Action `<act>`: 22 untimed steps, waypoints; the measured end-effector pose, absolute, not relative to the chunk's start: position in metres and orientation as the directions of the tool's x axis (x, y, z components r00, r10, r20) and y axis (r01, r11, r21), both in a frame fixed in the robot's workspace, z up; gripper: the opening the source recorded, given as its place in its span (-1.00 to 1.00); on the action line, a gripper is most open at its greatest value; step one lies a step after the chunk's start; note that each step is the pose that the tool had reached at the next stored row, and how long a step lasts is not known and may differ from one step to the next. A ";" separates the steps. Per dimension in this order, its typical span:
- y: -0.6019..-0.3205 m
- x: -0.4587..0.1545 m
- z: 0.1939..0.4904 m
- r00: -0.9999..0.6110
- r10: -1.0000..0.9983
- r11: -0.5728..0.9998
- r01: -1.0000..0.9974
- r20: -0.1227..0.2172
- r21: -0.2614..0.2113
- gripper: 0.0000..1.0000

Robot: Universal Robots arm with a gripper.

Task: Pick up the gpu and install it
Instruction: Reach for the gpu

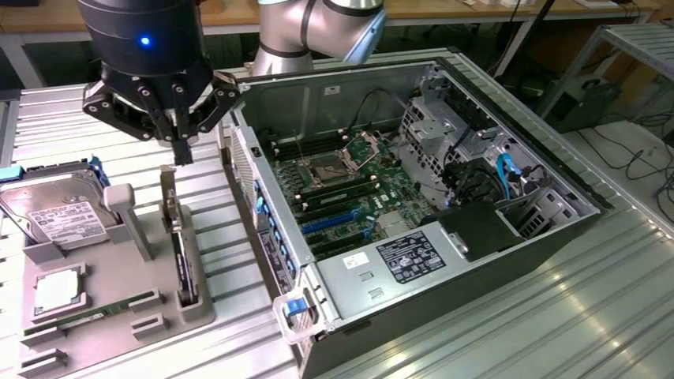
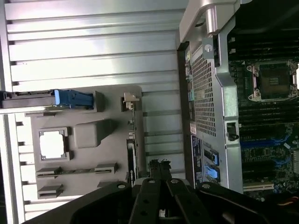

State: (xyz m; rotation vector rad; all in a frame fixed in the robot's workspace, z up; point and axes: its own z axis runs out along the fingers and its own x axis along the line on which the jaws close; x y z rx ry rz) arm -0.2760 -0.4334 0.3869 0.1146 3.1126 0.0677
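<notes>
Gpu upright on edge in slot of holder. End effector above holder's far end, fingers together, empty, clear of card. Case just beside holder. Risk of striking bracket if lowered while closed, or of tipping card if misaligned.

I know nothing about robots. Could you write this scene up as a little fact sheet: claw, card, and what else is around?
claw: shut, holding nothing, hanging over one end of the gpu
gpu: standing on edge in its slot, not yet picked up
tray: grey, also holds a hard drive, a chip and a memory stick
case: open, at the exterior view's right of the tray
board: exposed inside the case
</notes>
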 end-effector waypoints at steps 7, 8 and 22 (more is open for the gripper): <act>-0.438 -0.302 0.386 -0.997 0.074 0.996 0.073 -0.025 0.044 -0.79; -0.439 -0.304 0.386 -0.997 0.074 0.996 0.073 -0.025 0.044 -0.79; -0.442 -0.325 0.385 -0.997 0.072 0.996 0.071 -0.025 0.044 -0.79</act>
